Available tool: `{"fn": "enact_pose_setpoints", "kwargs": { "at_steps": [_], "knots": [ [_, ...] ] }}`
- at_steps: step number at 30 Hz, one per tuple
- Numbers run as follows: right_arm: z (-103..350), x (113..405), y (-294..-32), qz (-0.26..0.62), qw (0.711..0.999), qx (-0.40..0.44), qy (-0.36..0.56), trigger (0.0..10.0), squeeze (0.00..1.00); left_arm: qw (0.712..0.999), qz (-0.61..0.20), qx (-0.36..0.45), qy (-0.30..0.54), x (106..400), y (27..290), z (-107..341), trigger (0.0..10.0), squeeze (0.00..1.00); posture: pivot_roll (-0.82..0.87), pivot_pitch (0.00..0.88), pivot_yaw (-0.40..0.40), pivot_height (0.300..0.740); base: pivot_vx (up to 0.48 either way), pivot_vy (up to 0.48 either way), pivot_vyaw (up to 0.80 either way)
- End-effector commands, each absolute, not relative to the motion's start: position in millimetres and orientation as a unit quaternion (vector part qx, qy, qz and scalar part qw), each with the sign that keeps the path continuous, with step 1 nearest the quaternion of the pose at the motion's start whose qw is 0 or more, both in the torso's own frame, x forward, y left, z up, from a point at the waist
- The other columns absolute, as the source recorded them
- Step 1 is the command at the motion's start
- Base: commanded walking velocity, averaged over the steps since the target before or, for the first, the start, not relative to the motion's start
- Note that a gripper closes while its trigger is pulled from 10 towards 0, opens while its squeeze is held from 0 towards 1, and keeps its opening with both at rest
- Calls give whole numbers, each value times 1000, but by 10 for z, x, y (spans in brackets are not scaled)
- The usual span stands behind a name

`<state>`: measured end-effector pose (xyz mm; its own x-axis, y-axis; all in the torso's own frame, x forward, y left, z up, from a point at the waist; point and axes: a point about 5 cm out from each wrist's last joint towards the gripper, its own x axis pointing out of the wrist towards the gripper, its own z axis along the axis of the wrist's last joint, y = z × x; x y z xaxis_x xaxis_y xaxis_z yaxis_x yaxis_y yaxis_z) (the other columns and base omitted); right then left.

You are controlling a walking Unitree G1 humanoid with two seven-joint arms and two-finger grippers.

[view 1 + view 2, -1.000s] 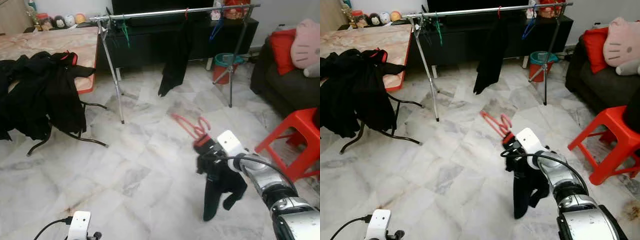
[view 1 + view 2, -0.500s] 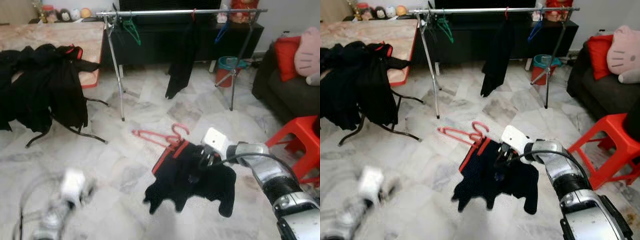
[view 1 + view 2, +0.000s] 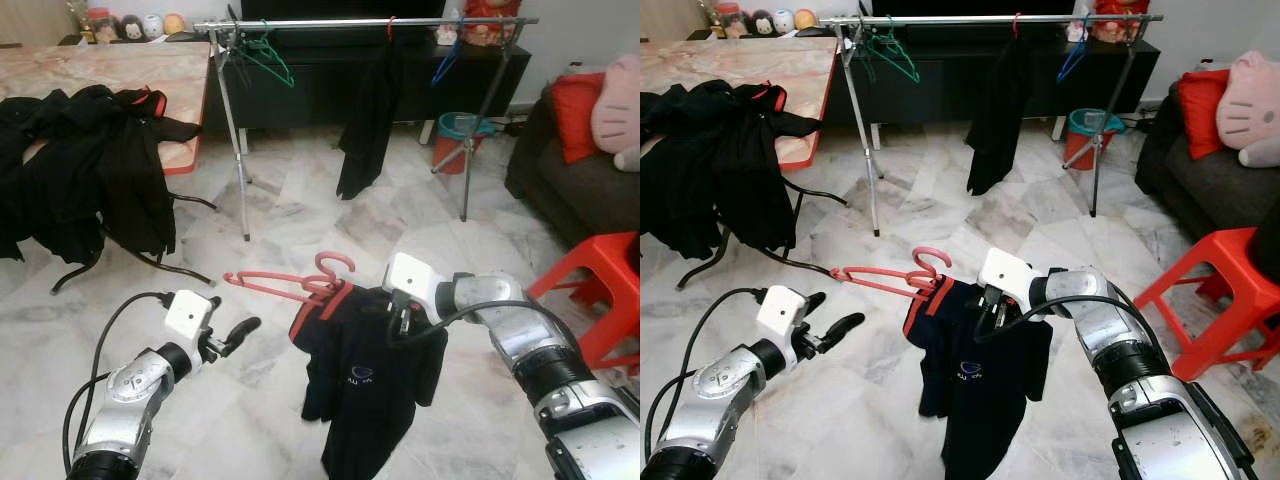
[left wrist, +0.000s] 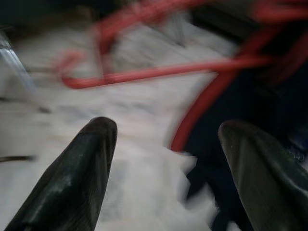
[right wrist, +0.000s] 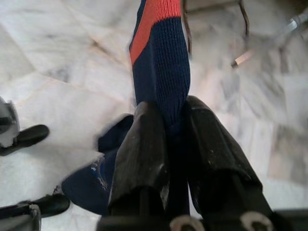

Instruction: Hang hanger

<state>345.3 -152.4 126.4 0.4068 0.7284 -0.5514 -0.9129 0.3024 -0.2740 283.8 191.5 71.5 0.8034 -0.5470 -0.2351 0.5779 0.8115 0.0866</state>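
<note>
Two grippers: right gripper [image 5: 166,139] pinches the navy red-trimmed shirt [image 3: 360,370]; left gripper [image 4: 166,159] (spread) should grasp the shirt's free red-trimmed edge.

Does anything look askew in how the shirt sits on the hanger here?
Yes. The navy shirt hangs bunched from one end of the red hanger, whose other arm sticks out bare toward the open left gripper. The right gripper pinches the shirt's collar band, so the hanger sits lopsided.
</note>
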Motion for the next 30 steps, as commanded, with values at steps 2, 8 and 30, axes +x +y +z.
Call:
{"fn": "enact_pose_setpoints", "kwargs": {
  "at_steps": [2, 8, 30],
  "knots": [
    [1483, 3470, -1389, 547, 778, -288, 117, 10000, 0, 934, -334, 72, 107, 2814, 1826, 758, 10000, 0, -112, 0, -47, 732, 0, 0, 0],
    [1731, 3470, -1326, 573, 753, -313, 82, 10000, 0, 910, -389, 61, 133, 2726, 1701, 815, 10000, 0, -112, 0, -54, 732, 0, 0, 0],
    [2363, 3390, -1220, 610, 717, -337, -7, 10000, 0, 934, -336, 27, 115, 2876, 1482, 1014, 10000, 0, -124, 0, -54, 732, 0, 0, 0]
  ]
}}
